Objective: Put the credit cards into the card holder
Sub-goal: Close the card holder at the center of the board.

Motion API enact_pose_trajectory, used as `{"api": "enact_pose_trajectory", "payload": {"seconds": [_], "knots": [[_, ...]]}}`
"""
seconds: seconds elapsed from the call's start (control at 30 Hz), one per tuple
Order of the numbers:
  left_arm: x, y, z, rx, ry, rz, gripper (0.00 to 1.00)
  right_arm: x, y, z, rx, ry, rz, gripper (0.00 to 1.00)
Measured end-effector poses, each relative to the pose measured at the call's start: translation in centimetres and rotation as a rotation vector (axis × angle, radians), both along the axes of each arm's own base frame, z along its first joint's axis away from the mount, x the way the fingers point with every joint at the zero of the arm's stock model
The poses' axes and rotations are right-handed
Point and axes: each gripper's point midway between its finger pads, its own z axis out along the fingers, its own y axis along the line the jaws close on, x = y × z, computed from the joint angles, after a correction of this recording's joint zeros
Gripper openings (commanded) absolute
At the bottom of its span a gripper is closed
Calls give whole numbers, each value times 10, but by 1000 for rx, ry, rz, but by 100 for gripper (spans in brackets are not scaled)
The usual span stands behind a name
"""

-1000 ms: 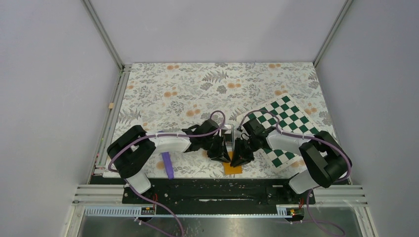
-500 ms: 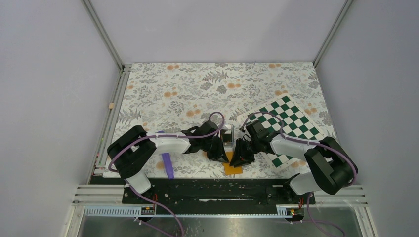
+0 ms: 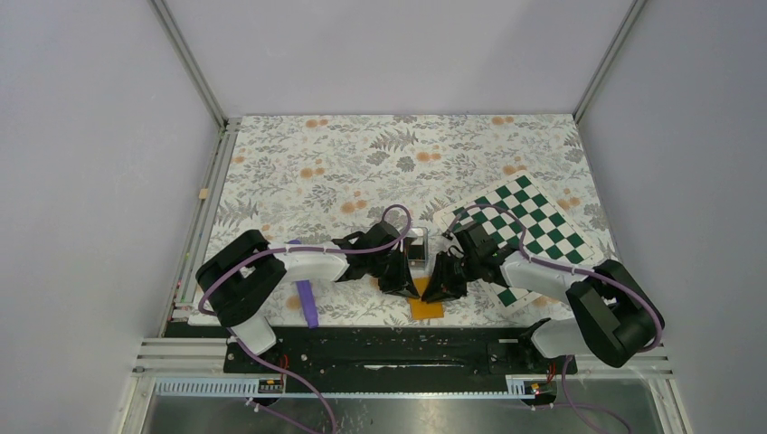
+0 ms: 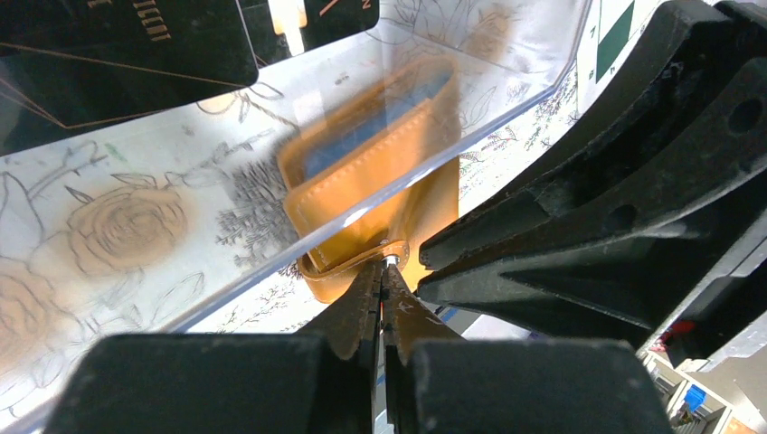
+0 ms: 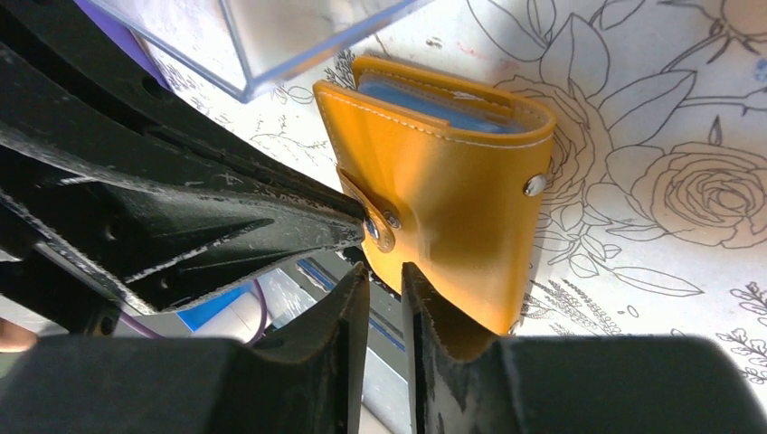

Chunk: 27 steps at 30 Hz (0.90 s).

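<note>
left gripper point(image 4: 382, 276) pinching tab of card holder point(image 4: 432, 215), right gripper point(image 5: 385, 294) jaws unclear, credit cards point(image 4: 118, 50) lettered "ICENT"

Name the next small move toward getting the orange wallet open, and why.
Probably the left gripper should draw the strap tab it pinches away from the card holder, swinging the cover open. The tab is unsnapped from the stud on the cover, the holder lies folded shut, and the right gripper sits at its near edge, seemingly placed to brace it.

Orange card holder point(image 5: 452, 181) with blue lining, apparently black cards point(image 4: 118, 45), green-and-white checkerboard point(image 3: 534, 212), floral tablecloth point(image 3: 362, 163).
</note>
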Motion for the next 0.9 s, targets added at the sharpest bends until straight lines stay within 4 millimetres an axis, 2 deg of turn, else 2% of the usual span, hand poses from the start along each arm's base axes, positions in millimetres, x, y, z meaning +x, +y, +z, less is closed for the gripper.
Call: {"api": "enact_pose_trajectory", "payload": {"seconds": [0.23, 0.43, 0.9], "knots": [[0, 0, 0, 2, -2, 0, 0, 7, 3, -2, 11, -2, -20, 18], [0, -1, -1, 4, -5, 0, 0, 5, 2, -12, -9, 34, -24, 0], [1, 4, -4, 60, -16, 0, 0, 9, 2, -10, -13, 13, -34, 0]]}}
